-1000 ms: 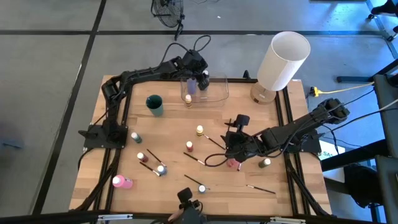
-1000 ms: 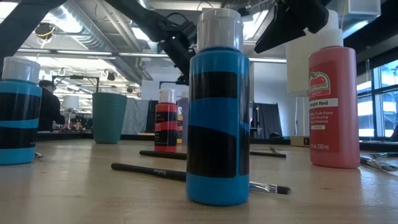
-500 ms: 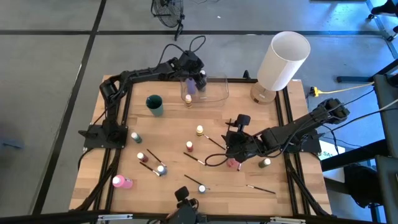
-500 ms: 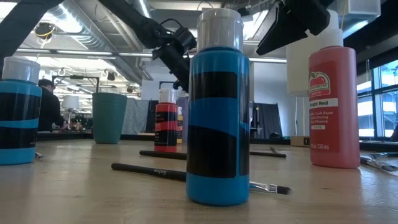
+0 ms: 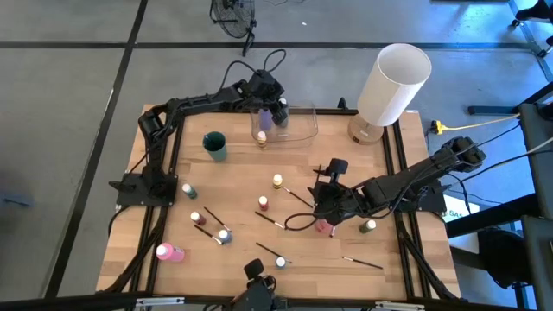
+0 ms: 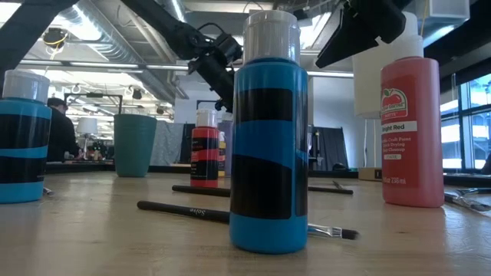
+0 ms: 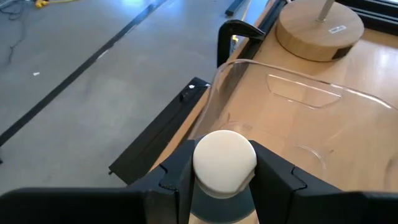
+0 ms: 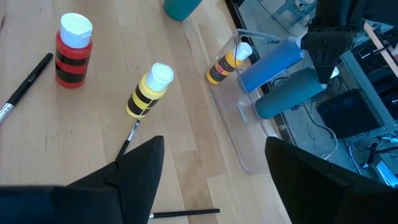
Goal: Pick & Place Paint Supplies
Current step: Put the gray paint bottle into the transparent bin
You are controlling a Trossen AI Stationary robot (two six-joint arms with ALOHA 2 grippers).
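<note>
The left hand [image 5: 275,111] is coming down over the clear plastic container [image 5: 302,130] at the far side of the counter [image 5: 242,173], its fingers closing on a dark teal paint bottle [image 7: 224,171] by the neck, just under its pale cap. Judging by the left wrist view, the bottle is being lowered into the container. One yellow-and-black striped bottle [image 5: 261,137] is already standing inside the container, so the sorting looks to be in its early part.

The right hand [image 5: 325,207] is hanging over the middle-right of the counter with its fingers spread wide and nothing between them. A pink-red bottle [image 5: 323,226] is standing just beside it, and could be its next pick.

Most of the supplies are still waiting on the counter: a second yellow striped bottle [image 5: 277,182], a red striped bottle [image 5: 263,204], a green bottle [image 5: 369,226] near the right edge, a dark green one [image 5: 187,190] near the left edge, a reddish bottle [image 5: 196,218], a blue striped bottle [image 5: 224,235], a pink bottle standing upright and another blue one [image 5: 280,262] at the near edge. Several thin paintbrushes [image 5: 361,262] are lying scattered among them. A teal cup [image 5: 214,144] is standing beside the container, and a large white cylinder [image 5: 393,85] is standing on its wooden base at the far right corner.
</note>
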